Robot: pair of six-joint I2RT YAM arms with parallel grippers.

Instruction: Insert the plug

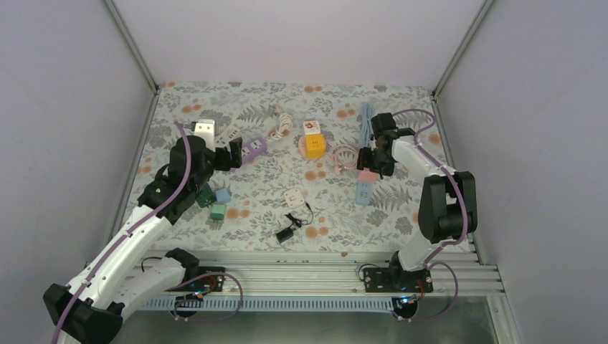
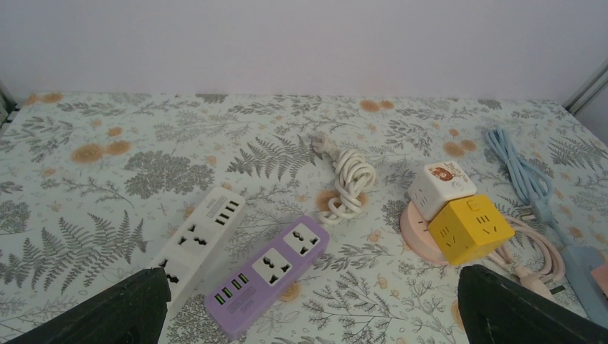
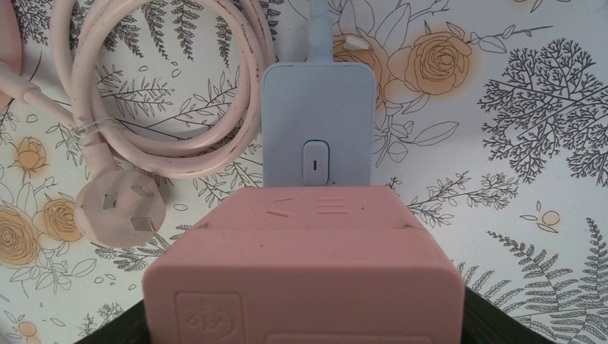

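My right gripper (image 1: 369, 170) (image 3: 301, 319) is shut on a pink socket block (image 3: 301, 265), holding it by its sides just above the table. Ahead of the block lies a light blue power strip (image 3: 317, 129) (image 1: 363, 192) with a white switch. A pink three-pin plug (image 3: 118, 208) on a coiled pink cable (image 3: 165, 93) (image 1: 345, 155) lies flat to the block's left, untouched. The block's underside is hidden. My left gripper (image 1: 226, 154) (image 2: 313, 315) stands wide open and empty over a purple power strip (image 2: 267, 276) (image 1: 254, 148).
A white power strip (image 2: 197, 240) lies beside the purple one. Farther back are a coiled white cable (image 2: 348, 186), yellow (image 2: 469, 229) and white (image 2: 441, 188) socket cubes, and a blue cable (image 2: 520, 172). Small green and blue cubes (image 1: 217, 203), a white adapter (image 1: 294, 196) and a black adapter (image 1: 287, 233) sit mid-table.
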